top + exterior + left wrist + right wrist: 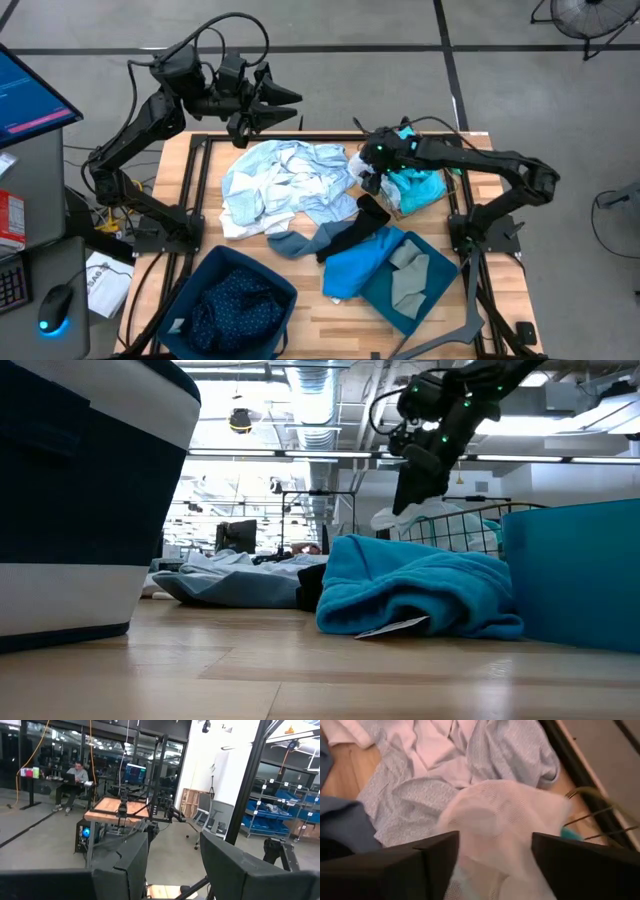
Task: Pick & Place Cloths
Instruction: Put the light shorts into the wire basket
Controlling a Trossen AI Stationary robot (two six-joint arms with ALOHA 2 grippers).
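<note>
Cloths lay scattered across our wooden table (300, 330): a pale blue heap (285, 185) near the far edge, a black piece (350, 235) and a bright blue one (355, 265) in the middle, the latter draped over the rim of a teal bin (420, 300) that held a grey piece (408, 275). A navy dotted garment (235, 300) filled a second bin (180, 295) on our left. Turquoise fabric (420, 185) sat in a wire basket (455, 170) on our right.

Our right gripper (372, 178) hovered just beside that basket, and its wrist view showed a white mesh cloth (495, 825) bunched between its fingers (435, 855), so we judged it still closing on that cloth. Our left gripper (275, 100) waited beyond the table's far edge, its fingers (125, 865) spread apart and holding nothing.

To do this step well, we judged we should first close the fingers on the cloth, raise the dangling white cloth clear of the heap and the basket wire so it would not snag, and release only once it hung fully over the chosen container.
</note>
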